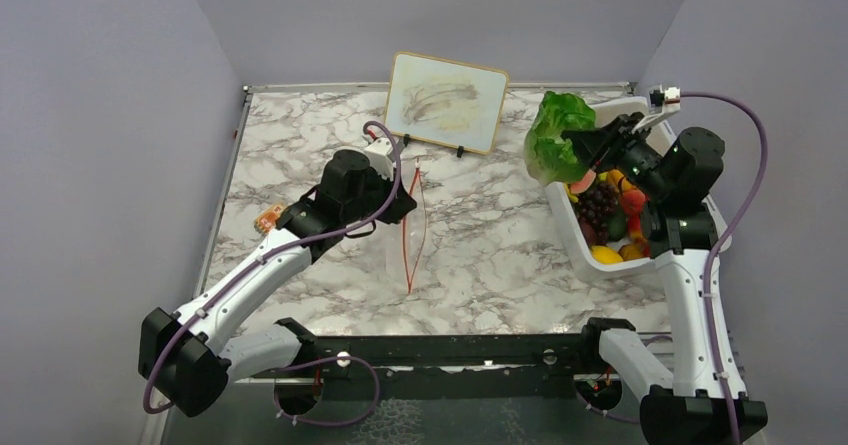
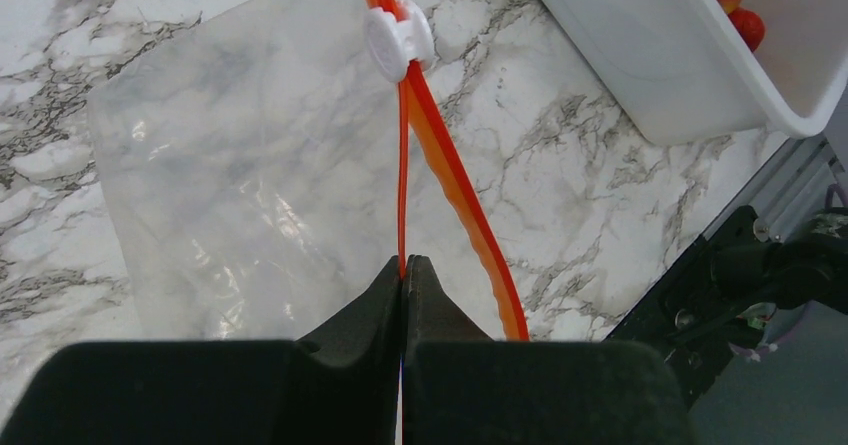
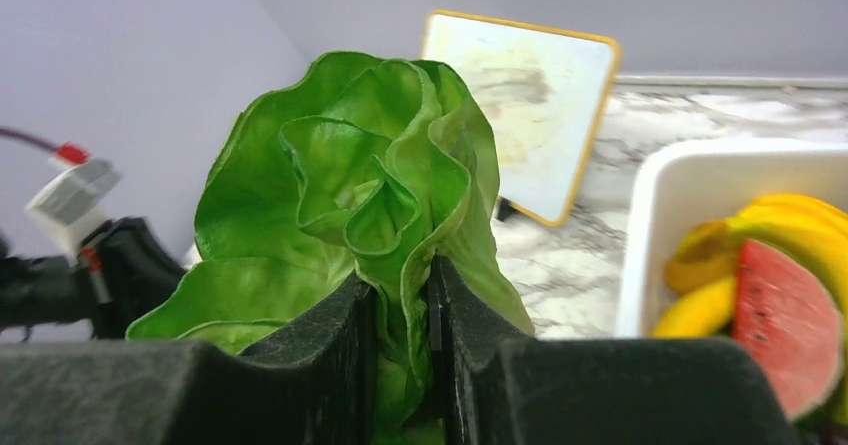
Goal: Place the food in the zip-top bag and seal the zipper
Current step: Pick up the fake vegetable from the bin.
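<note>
While grey walls (image 1: 100, 115) box in the marbled table (image 1: 500, 255), I see the zip-top bag (image 2: 230, 195) held up mid-frame, zipper (image 1: 411, 235) running top to bottom, my left gripper (image 2: 403, 263) pinched shut on it; my right gripper (image 3: 402, 277) clamps lettuce (image 3: 360, 175) above the white tub (image 1: 570, 230), upper right.

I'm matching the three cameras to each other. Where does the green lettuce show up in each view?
Top external: lettuce upper right, held in the right gripper, by the white tub.
Left wrist: not in it.
Right wrist: lettuce in the centre, pinched in the right gripper.
Shared landmark: the white tub, at the right in top external, upper right in left wrist, right edge in right wrist.
</note>
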`<state>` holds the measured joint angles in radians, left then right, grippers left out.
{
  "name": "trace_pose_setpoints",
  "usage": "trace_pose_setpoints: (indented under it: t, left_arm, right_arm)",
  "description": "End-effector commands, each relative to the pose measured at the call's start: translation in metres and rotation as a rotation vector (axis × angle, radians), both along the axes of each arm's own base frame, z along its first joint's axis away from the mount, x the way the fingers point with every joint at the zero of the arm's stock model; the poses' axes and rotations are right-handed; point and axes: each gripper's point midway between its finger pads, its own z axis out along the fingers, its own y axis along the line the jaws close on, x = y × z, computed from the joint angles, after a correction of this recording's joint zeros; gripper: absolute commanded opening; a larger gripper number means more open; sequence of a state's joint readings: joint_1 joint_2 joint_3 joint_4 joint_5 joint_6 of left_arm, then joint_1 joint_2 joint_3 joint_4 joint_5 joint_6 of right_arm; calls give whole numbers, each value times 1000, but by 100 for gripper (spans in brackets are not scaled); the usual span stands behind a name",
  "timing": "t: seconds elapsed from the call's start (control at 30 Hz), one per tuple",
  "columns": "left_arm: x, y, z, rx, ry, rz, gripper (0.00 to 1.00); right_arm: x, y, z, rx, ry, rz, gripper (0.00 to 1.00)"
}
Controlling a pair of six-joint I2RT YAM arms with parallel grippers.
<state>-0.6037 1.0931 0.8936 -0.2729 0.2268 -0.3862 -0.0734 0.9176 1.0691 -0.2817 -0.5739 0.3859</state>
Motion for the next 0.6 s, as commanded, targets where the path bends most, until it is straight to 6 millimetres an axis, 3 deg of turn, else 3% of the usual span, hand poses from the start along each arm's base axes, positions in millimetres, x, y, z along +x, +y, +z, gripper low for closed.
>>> trace_pose_setpoints:
  t: [0.0,0.1,0.37,0.47,0.57]
  left_arm:
    - [6,-14,34,-84,-31,-20,0]
    - [11,-17,42,-83,-30,-16,0]
    - [24,-21,51,-79,-20,15,0]
    - [32,-15,48,-36,-7,65,0]
    - [40,-3,42,45,7,129,0]
  right_arm:
    - [-29,31,44,95,-161,201,20]
    - [-38,39,49,135,-187,250,19]
    - [-45,51,33,222,-186,288,17]
    - [-41,65,23,236,-153,321,16]
    - [-43,92,18,234,-145,375,16]
